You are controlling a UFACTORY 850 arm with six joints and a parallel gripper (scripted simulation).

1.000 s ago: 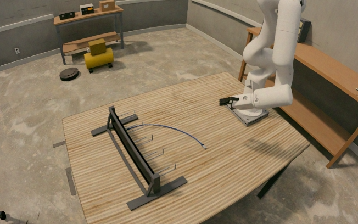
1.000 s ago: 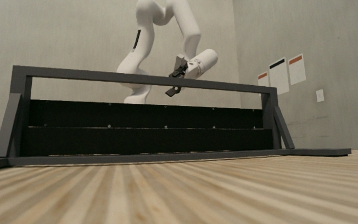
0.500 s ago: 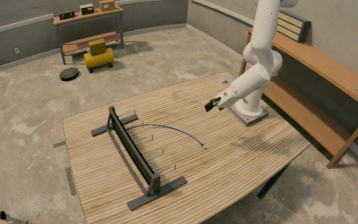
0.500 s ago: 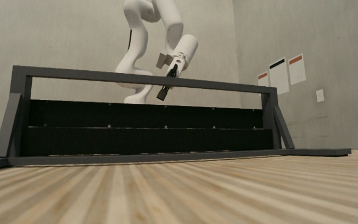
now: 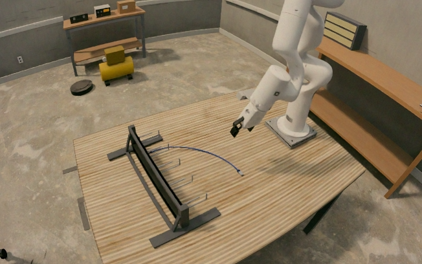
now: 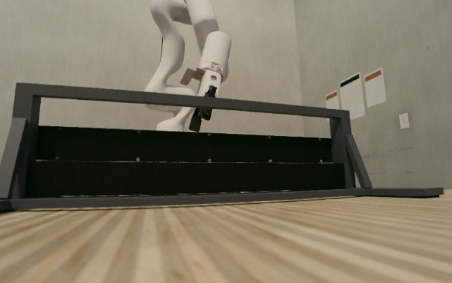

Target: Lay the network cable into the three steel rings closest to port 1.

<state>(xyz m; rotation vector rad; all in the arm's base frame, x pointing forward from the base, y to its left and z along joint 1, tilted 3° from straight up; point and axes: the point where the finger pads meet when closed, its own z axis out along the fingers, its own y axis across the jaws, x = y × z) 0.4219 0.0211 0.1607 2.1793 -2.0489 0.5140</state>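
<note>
A thin blue network cable lies in an arc on the wooden table. One end is at the dark rack near its far end; the free plug end rests on the table. Several steel rings stick out of the rack's side toward the robot. My gripper is open and empty, in the air above the table, straight up from the plug in the top view. In the exterior view the gripper shows behind the rack's top bar; the cable is hidden there.
The robot base stands at the table's far right edge. A wooden shelf unit runs along the right wall. A yellow compressor and a workbench stand far off on the floor.
</note>
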